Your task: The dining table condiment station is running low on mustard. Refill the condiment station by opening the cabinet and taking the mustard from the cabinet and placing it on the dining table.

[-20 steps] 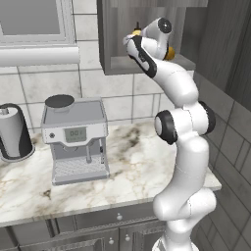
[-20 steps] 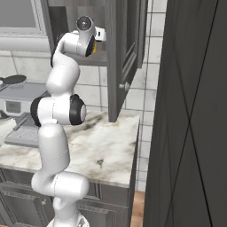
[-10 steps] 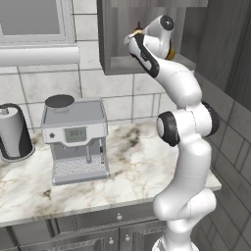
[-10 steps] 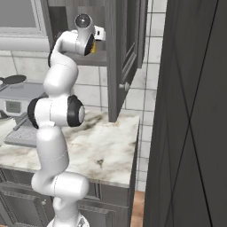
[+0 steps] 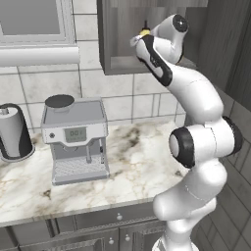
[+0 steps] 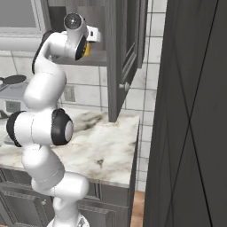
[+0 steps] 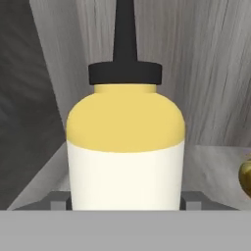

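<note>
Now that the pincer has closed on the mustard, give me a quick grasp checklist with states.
1. Dark grey wood-grain cabinet door open: ok.
2. Yellow mustard squeeze bottle with dark pointed nozzle upright in the pincer's grip: ok.
3. Bottle centred in the pincer: ok.
4. Finger tips on either side of the bottle, jaws closed on it: ok.
5. Pads touching the bottle: ok.
6. Yellow object beside the bottle, apart from it: ok.
</note>
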{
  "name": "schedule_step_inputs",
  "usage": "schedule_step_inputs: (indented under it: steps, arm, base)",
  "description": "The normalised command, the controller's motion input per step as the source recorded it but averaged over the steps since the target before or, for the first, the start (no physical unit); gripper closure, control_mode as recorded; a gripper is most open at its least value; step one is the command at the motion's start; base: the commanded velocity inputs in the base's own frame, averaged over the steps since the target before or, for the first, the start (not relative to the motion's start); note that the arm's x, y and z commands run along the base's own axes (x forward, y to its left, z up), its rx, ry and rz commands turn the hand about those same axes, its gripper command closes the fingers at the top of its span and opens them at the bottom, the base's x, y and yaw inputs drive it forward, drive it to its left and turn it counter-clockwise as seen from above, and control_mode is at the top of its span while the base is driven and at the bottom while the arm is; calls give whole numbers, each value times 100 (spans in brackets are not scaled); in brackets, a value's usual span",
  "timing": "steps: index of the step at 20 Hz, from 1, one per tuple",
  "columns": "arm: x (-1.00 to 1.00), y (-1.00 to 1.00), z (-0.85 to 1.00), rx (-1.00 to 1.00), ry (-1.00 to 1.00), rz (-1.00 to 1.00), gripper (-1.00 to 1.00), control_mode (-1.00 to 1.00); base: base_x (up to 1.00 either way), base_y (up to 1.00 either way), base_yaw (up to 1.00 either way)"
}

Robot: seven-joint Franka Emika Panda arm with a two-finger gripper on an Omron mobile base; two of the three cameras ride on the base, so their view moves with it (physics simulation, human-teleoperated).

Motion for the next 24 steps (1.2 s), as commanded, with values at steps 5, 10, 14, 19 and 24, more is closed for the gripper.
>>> schedule_step_inputs:
  steps: [5,10,14,19,24]
  arm:
    - [-100,0,0,-6,-4,0,100,-100]
    - [-100,0,0,-6,0,0,100,-100]
    - [-100,0,0,-5,0,0,100,-100]
    - [-100,0,-7,-5,0,0,100,-100]
    - [-100,-1,-27,-4,0,0,100,-100]
  base:
    - [0,0,0]
    - [0,0,0]
    - [0,0,0]
    - [0,0,0]
    - [0,0,0]
